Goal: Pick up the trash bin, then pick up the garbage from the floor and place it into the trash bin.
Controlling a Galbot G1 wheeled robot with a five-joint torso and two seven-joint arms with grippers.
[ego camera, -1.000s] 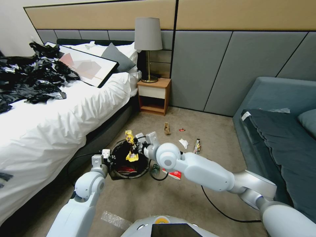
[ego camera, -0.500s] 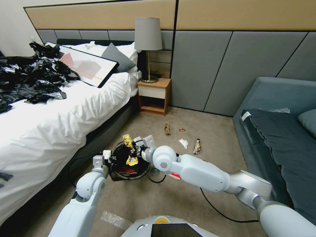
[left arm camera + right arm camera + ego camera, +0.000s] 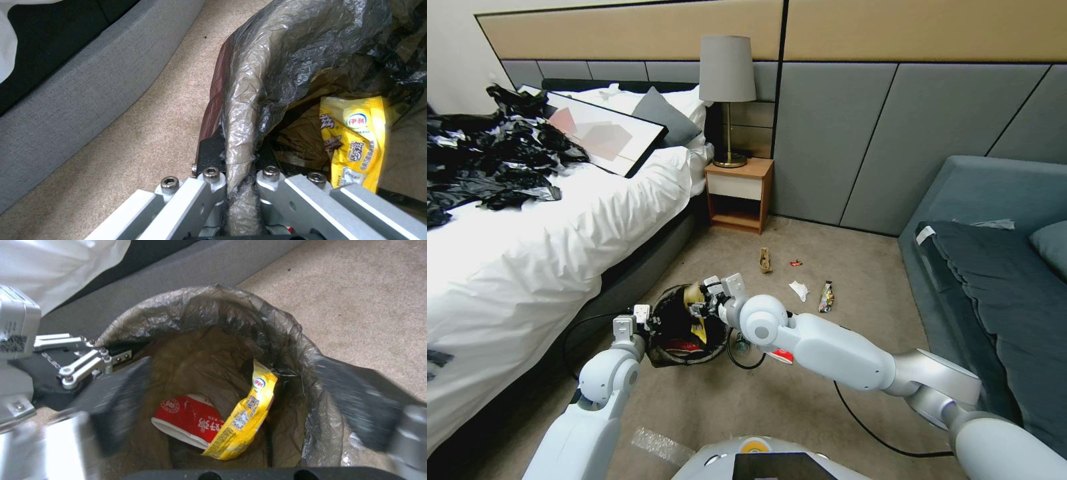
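The trash bin (image 3: 684, 333) hangs clamped by its lined rim in the left gripper (image 3: 240, 186). A yellow wrapper (image 3: 242, 416) and red carton (image 3: 186, 418) lie inside, directly below the spread-apart right gripper (image 3: 704, 303). Beyond it, floor litter (image 3: 798, 289) remains uncollected.

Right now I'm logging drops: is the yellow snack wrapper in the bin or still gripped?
In: the yellow snack wrapper lies inside the black-lined trash bin, leaning on a red-and-white paper carton; the right gripper is open above.

Left pincer (image 3: 242, 190) clamped — right pincer (image 3: 231, 396) spread wide.
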